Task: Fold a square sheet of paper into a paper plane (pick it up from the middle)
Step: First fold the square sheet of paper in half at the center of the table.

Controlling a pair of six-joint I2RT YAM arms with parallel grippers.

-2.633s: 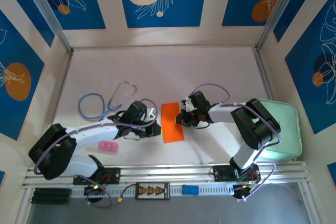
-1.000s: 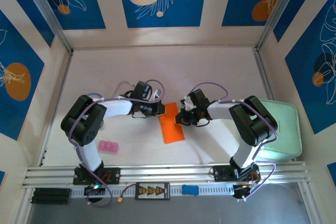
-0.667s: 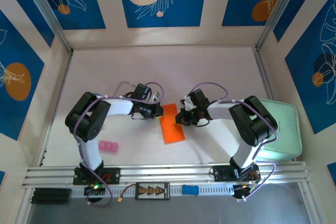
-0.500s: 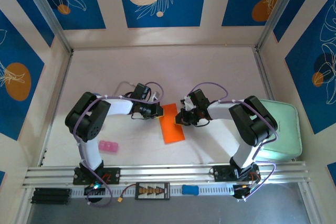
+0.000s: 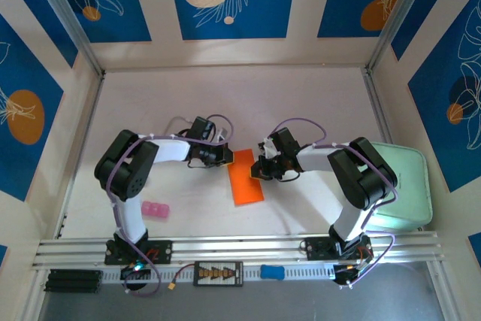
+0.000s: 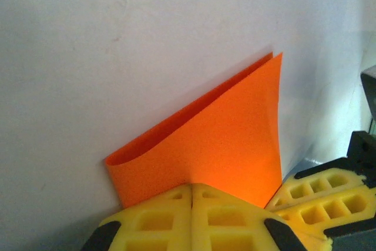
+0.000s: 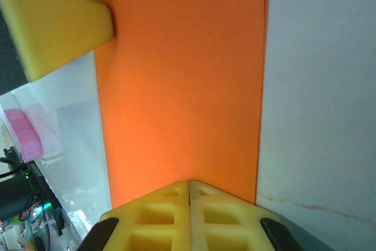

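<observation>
At mid-table, the square sheet of paper [image 5: 246,180] sits halved, left gripper [image 6: 192,186] pinching one edge, right gripper [image 7: 189,183] clenched at the other; remaining folds judged outstanding.

The paper [image 5: 246,180] is plain bright orange on a white table [image 5: 225,103], the fingers [image 7: 170,201] yellow, the block [image 5: 155,210] pink, the tray [image 5: 412,186] pale green, and the walls [image 5: 255,5] blue with white leaf outlines and cream and orange discs.

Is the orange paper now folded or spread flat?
Folded: in the left wrist view, the orange paper shows two layers joined by a rounded crease.
</observation>
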